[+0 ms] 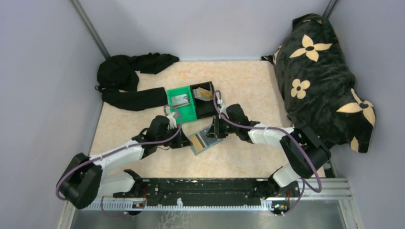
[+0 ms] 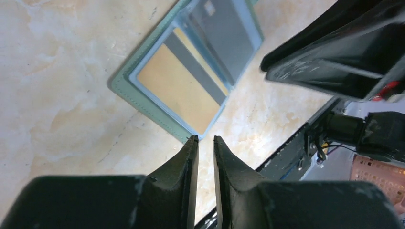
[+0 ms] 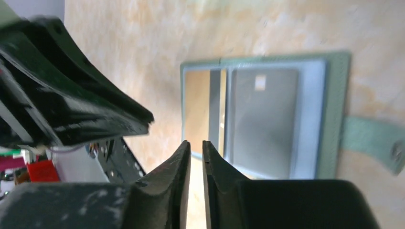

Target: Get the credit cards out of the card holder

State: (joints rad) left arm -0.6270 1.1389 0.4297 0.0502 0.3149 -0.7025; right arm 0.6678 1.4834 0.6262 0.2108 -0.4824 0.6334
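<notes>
The card holder (image 1: 203, 141) lies open and flat on the table between my two grippers. In the left wrist view it (image 2: 123, 85) shows a tan-gold credit card with a dark stripe (image 2: 179, 86) and a grey card (image 2: 228, 40) in its pockets. The right wrist view has the same tan card (image 3: 197, 107) and grey card (image 3: 263, 121). My left gripper (image 2: 205, 139) hovers at the holder's near corner, jaws a narrow gap apart, nothing between them. My right gripper (image 3: 196, 142) sits at the holder's edge, also slightly open and empty.
Behind the holder stand a green bin (image 1: 187, 112) with a pale grey card (image 1: 180, 99) and a black bin (image 1: 208, 109) with a tan card (image 1: 205, 93). Black cloth (image 1: 129, 81) lies back left, a flowered cushion (image 1: 325, 81) right. The holder's strap (image 3: 372, 138) sticks out.
</notes>
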